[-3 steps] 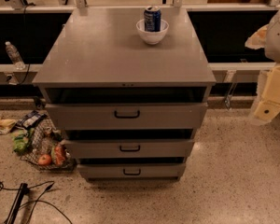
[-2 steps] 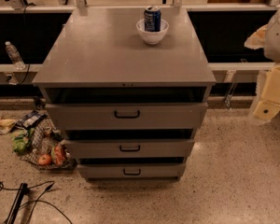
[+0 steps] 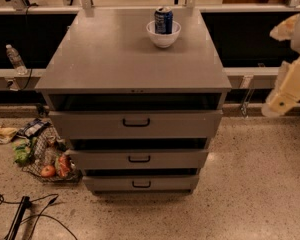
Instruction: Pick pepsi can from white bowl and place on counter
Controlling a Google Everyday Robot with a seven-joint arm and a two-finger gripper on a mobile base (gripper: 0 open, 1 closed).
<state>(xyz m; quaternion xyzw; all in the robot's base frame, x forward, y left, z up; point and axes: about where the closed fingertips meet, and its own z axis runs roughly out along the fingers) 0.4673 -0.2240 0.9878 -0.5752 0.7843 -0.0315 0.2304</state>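
Note:
The pepsi can (image 3: pixel 163 20), dark blue with a silver top, stands upright inside the white bowl (image 3: pixel 163 35). The bowl sits at the far middle-right of the grey counter (image 3: pixel 125 59), which tops a cabinet with three drawers. My gripper (image 3: pixel 286 30) is at the right edge of the view with the cream arm (image 3: pixel 289 88), well to the right of the counter and apart from the can and bowl.
A clear water bottle (image 3: pixel 15 58) stands on a ledge at the left. A net bag of fruit and packets (image 3: pixel 44 156) lies on the floor left of the cabinet. Black cables (image 3: pixel 20 219) run along the floor at the bottom left. Metal posts rise behind the counter.

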